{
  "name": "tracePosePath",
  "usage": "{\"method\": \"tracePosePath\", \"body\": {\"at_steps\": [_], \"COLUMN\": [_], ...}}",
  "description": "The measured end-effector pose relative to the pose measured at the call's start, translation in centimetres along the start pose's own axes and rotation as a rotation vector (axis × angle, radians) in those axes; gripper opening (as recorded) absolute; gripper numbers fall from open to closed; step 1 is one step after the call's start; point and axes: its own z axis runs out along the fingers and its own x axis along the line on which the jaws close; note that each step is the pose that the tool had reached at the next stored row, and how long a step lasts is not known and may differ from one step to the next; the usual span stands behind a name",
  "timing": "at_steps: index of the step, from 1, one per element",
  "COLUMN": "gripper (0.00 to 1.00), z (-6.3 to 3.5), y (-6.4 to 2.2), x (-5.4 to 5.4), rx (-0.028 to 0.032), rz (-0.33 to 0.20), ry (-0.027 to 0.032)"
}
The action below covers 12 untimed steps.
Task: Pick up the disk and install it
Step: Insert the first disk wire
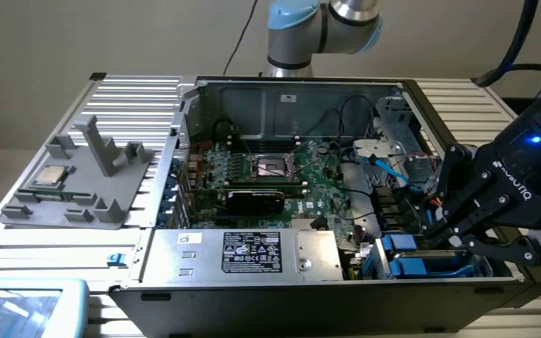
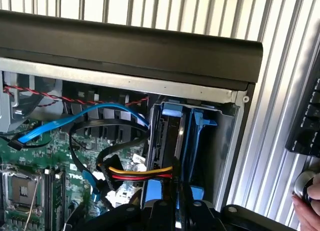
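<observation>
Hovering at the exterior view's right, the gripper [image 1: 447, 239] hangs over the case's [image 1: 280, 299] bay [image 1: 380, 262], where the disk [image 1: 404, 243] sits on edge. Wrist view: the disk [image 2: 167, 141] stands in the bay [image 2: 225, 141] just before the gripper [image 2: 175, 213]; its grip state cannot be told.

Overall light: soft, even indoor light in the exterior view; the wall [image 1: 82, 35] is flat beige with no hard shadows.
Table: the ribbed metal table [image 1: 134, 95] is the brightest surface; in the wrist view its slats [image 2: 280, 81] glare almost white.
Computer case: the inside of the computer case [image 1: 280, 105] is dimmer, shaded under its walls; its black edge [image 2: 130, 46] carries a faint sheen.
Gripper: the gripper [image 1: 449, 239] reads as near-featureless black, with a small blue lamp [image 1: 535, 139] glowing on its body.
</observation>
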Motion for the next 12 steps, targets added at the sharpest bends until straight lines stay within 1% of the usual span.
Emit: {"method": "tracePosePath", "body": {"at_steps": [2,3,4,5,6,7,8,9,12], "gripper": [0.16,0.16,0.16,0.16,0.16,0.16,0.16,0.16,0.16], "z": [0.01,0.01,0.01,0.01,0.01,0.00,0.00,-0.01,0.00], "y": [-0.01,-0.01,-0.01,-0.01,-0.01,0.00,0.02,0.05,0.05], "x": [0.00,0.00,0.00,0.00,0.00,0.00,0.01,0.01,0.01], "rx": [0.0008,0.0035,0.0087,0.0162,0.0259,0.0342,0.0405,0.0430,0.0431], "rz": [0.024,0.034,0.042,0.050,0.056,0.058,0.060,0.061,0.061], "ry": [0.0054,0.0078,0.0101,0.0123,0.0142,0.0153,0.0160,0.0163,0.0166]}}
